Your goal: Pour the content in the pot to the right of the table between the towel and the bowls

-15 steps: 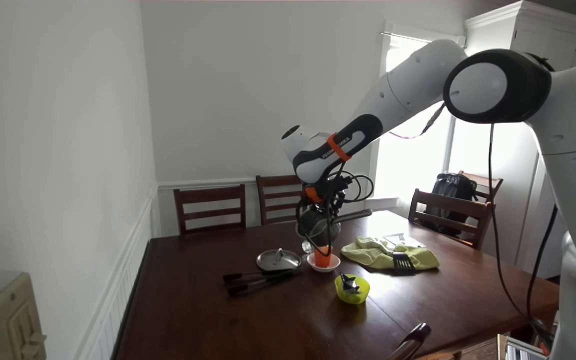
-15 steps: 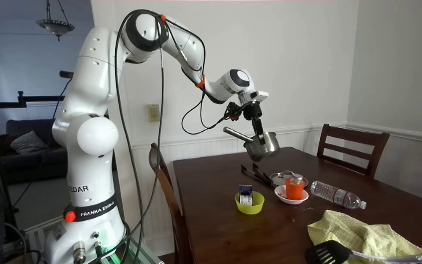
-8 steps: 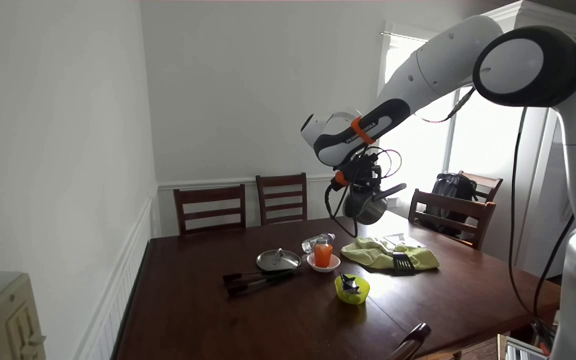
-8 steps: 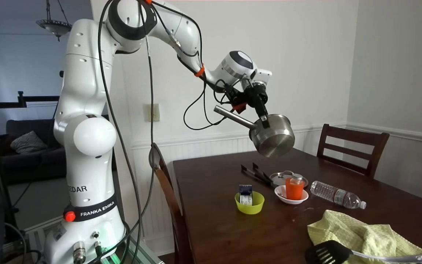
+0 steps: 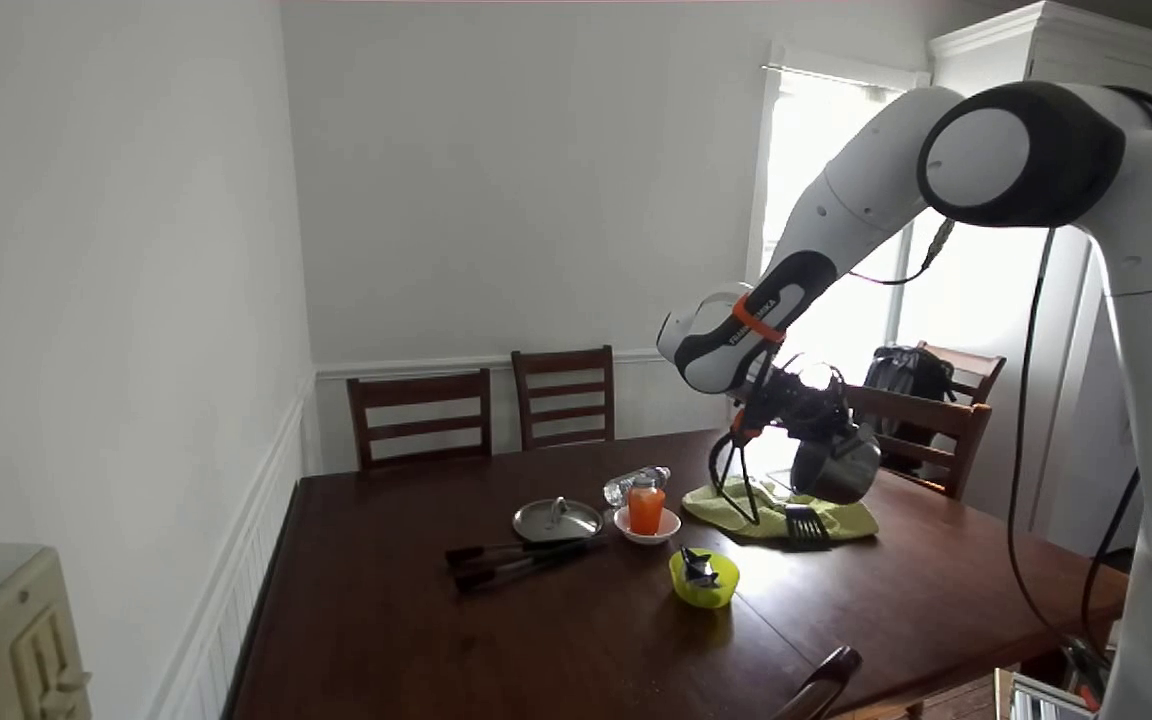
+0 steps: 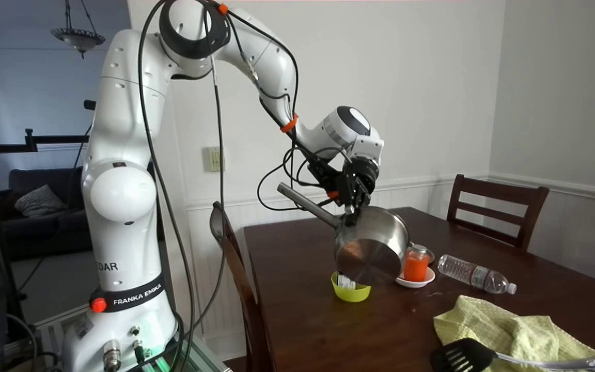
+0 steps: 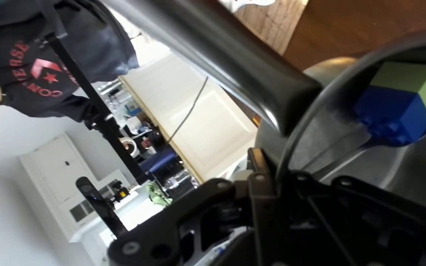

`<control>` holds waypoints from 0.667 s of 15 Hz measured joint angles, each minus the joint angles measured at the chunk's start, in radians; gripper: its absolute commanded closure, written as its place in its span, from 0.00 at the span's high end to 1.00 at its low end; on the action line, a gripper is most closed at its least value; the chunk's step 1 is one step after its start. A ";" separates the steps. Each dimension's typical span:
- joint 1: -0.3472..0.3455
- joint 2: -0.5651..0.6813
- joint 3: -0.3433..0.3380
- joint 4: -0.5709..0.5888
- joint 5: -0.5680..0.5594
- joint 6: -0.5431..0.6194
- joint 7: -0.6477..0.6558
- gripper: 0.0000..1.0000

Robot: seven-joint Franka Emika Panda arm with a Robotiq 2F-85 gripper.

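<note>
- The gripper (image 7: pixel 276 173) pinches the wall of the pot (image 6: pixel 375 248), its jaws on either side of the rim, close to the root of the handle (image 6: pixel 308 205). Held there, the pot can probably be tipped by rolling the arm's end.
- The pot hangs above the table (image 6: pixel 328 341), apart from it and tilted, its handle sloping upward and its base showing in an exterior view. I take this as lining up for the pour.
- The block (image 7: pixel 392 114), blue and pale green (one piece or two, I cannot tell), lies inside the pot, so the pour is not yet done.
- The goal seems to be the stretch between the towel (image 6: pixel 525 336) and the lime bowl (image 6: pixel 351 294) and white bowl (image 6: pixel 428 279). Whether the pot is right over it, I cannot tell.
- The lid (image 5: pixel 556 525) lies on the table, which leaves the pot's mouth free for pouring.
- An orange cup (image 6: pixel 415 267) stands in the white bowl and a packet (image 6: pixel 346 282) leans in the lime bowl; neither bowl looks meant for the block.
- The spatula (image 6: pixel 475 350) rests on the towel, likely just parked.
- A thin-wall pinch may let the pot pivot; tipping low and slowly should limit bouncing.
</note>
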 measured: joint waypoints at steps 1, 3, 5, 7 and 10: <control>-0.014 0.021 0.000 -0.011 0.002 -0.012 0.008 0.04; -0.037 0.058 0.004 -0.016 0.021 -0.003 0.007 0.04; -0.042 0.071 0.006 -0.016 0.023 0.000 0.007 0.01; -0.042 0.070 0.010 -0.016 0.023 0.000 0.007 0.01; -0.042 0.092 0.024 -0.020 -0.048 0.055 -0.056 0.01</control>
